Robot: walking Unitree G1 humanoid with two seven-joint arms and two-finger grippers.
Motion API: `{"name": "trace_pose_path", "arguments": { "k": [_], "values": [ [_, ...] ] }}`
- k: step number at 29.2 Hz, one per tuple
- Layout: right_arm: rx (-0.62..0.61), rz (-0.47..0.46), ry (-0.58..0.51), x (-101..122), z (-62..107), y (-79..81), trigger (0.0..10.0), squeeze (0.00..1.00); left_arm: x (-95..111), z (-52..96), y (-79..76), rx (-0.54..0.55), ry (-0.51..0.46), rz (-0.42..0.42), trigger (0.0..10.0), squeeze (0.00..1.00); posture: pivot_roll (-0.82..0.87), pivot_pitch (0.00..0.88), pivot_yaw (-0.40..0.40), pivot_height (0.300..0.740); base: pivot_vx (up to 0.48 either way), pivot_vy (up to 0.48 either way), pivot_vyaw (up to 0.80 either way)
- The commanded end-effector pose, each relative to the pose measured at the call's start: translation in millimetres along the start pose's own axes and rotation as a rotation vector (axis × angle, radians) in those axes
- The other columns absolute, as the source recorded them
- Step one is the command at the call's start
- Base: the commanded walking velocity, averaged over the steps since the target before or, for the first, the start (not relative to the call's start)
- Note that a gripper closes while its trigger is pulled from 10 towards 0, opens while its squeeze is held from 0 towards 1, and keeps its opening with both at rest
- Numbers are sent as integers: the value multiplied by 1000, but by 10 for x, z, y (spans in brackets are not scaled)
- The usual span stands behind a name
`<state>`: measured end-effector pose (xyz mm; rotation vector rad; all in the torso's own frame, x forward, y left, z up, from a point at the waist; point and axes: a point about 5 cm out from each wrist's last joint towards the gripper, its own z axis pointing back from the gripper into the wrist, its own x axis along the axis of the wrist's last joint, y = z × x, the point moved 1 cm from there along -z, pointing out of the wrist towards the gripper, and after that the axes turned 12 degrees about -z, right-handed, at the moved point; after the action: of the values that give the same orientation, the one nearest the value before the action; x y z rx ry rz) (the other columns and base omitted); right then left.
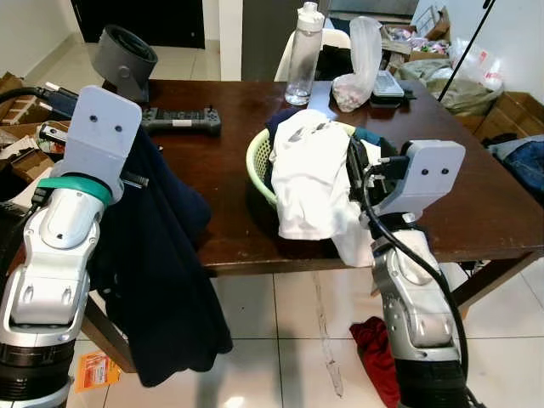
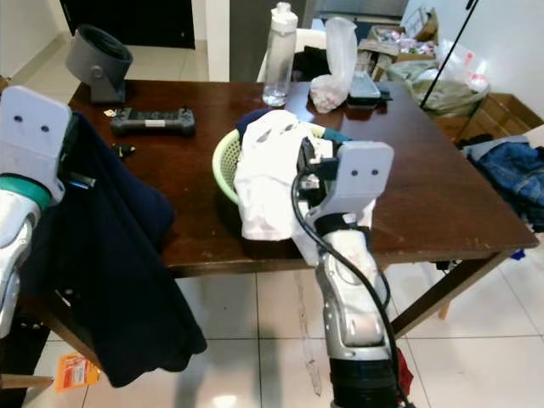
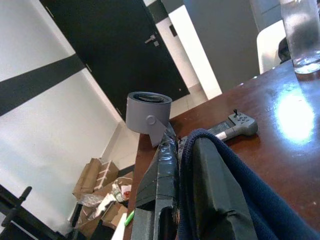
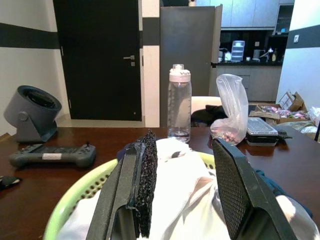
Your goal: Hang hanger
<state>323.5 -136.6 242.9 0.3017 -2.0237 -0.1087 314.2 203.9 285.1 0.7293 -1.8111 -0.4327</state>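
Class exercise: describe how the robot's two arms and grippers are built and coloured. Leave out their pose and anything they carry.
Both arms are silver-grey segmented shells with black joints. The left arm wears a teal band below a pale grey wrist block with two small dark holes. The right arm has the same block and a black cable looping along it. The right gripper has long black fingers with textured pads.

No legible text, brand or number anywhere. Print on the orange packet [image 1: 95,371] lying on the floor too blurred to read; label on the handheld controller [image 4: 52,155] likewise unreadable.
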Motion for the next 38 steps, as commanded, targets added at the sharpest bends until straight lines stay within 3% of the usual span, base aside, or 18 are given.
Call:
{"name": "trace_pose_path", "arguments": {
  "k": [1,31,38],
  "values": [
    [3,-3,-8,13,-16,-3,10000,0,94,-25,37,32,-46,-9,10000,0,128,30,49,740,461,0,0],
    [-12,-7,-13,17,-9,-18,10000,0,95,-41,39,30,-60,-16,10000,0,128,32,54,740,475,0,0],
    [-11,-6,-13,16,-11,-18,10000,0,80,-45,-2,-11,-51,11,10000,0,128,33,54,740,154,0,0]
  ]
}}
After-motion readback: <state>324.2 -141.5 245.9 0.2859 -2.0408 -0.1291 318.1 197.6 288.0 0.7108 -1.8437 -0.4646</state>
